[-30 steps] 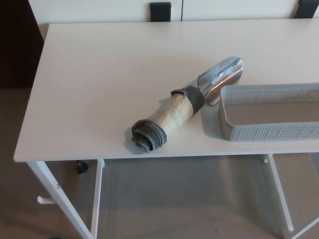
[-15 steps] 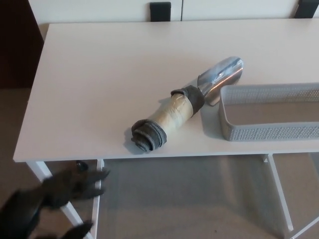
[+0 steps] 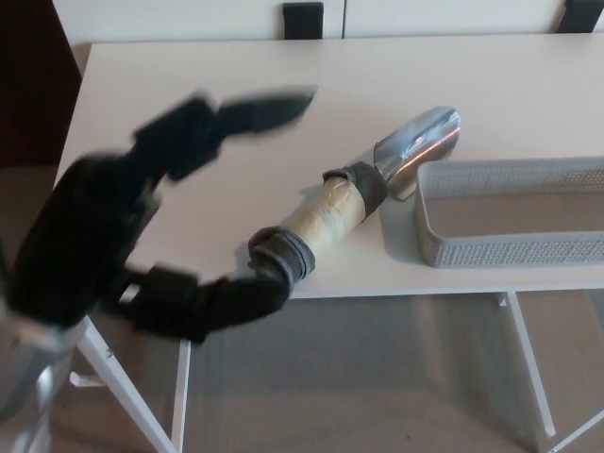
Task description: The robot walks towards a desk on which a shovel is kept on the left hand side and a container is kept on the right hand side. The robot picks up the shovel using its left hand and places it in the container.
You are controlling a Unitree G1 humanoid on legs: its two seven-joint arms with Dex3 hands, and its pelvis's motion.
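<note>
- Right of the left hand (image 3: 113, 245), on the white worktop (image 3: 189, 170), lies the shovel (image 3: 354, 193), flat and slanting, its handle end towards the hand and its scoop pointing away up and to the right.
- Its handle is wrapped in pale tape with a grey cloth band at each end; the near band sits at the worktop's front edge, just beside the tip of the hand's lower digit, and whether the two touch cannot be told through the blur.
- Its shiny metal scoop lies against or just beside the far left corner of the container (image 3: 514, 212), a grey perforated tray farther right of the hand, running off the picture's right edge.
- The left hand is spread wide and grips nothing: the upper fingers (image 3: 236, 113) reach out over the worktop above and to the left of the handle, while the thumb (image 3: 208, 302) stretches below the front edge towards the handle's end.
- The hand is blurred, so its finer outline is unclear.
- Below the hand stand the worktop's white legs (image 3: 179, 377) on a beige floor (image 3: 359, 377).
- Beyond the far edge show two small dark blocks.
- No right hand shows.
</note>
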